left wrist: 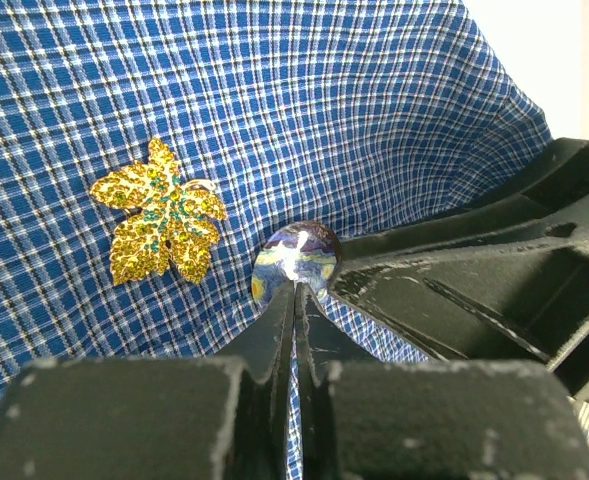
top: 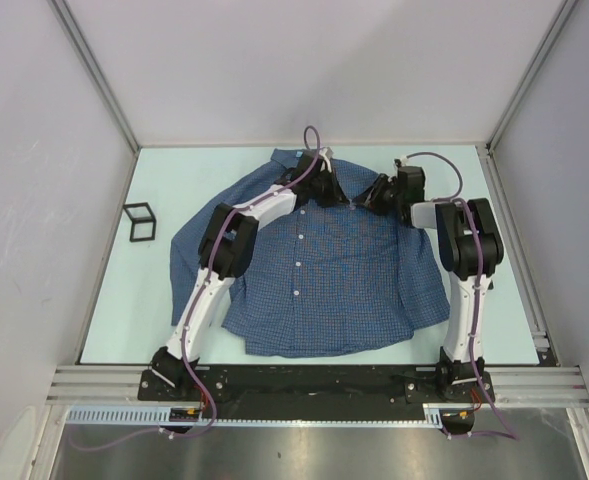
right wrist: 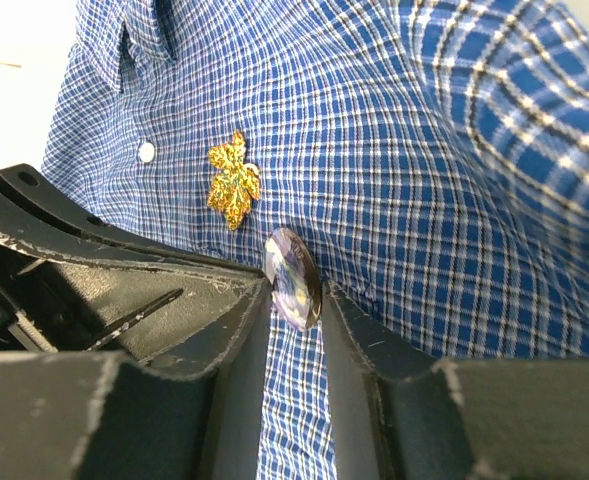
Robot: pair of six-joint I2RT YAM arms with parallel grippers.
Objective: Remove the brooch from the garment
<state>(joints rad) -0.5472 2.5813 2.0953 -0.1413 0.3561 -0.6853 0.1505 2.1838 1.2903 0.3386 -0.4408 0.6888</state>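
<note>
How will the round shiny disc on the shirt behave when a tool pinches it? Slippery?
The round disc probably slips easily: its face is glossy with glare, and the right tool is still closing on it only at the fingertips. The garment puckers beside it, so the floppy cloth would likely lift along.

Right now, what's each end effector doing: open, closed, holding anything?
Left end effector: closed, tips at the round purple disc, holding nothing I can confirm.
Right end effector: closing on the round purple disc.
</note>
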